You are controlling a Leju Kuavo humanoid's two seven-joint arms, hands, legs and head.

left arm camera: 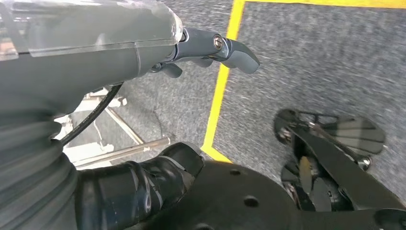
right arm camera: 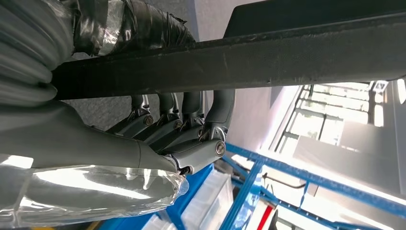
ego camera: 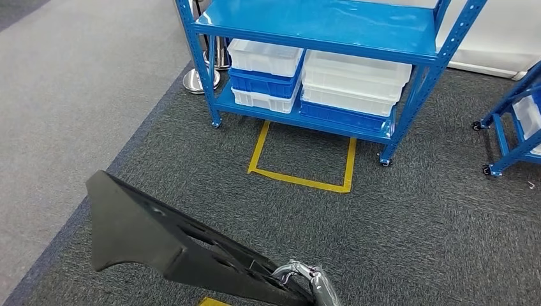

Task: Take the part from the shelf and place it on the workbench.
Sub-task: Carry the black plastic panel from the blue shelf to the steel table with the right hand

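Observation:
The part (ego camera: 147,236) is a long flat black piece with slots and a flared end. It hangs tilted over the dark carpet at the lower left of the head view. My right hand (ego camera: 306,277) grips its near end from below. In the right wrist view the right hand (right arm camera: 182,129) has its fingers (right arm camera: 218,112) curled around the part's black bar (right arm camera: 287,57), and the taped thumb lies on the other side. My left hand (left arm camera: 95,57) hangs over the carpet with its fingers (left arm camera: 234,50) stretched out and nothing between them.
A blue shelf rack (ego camera: 319,29) on castors stands ahead, with stacked white and blue bins (ego camera: 354,86) on its lower level. A yellow tape square (ego camera: 300,178) marks the carpet before it. Another blue wheeled frame (ego camera: 510,127) stands at the right, silver post bases (ego camera: 194,80) at the rack's left.

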